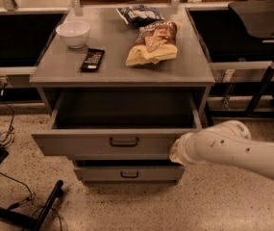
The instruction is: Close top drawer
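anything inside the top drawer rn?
The wide grey metal top drawer shows only bare floor and walls in its open part; the rear is hidden under the grey cabinet top. The robot's hand sits at the drawer front's right end.

Warm dim light on gripper (174, 151) (by top drawer (71, 143)).
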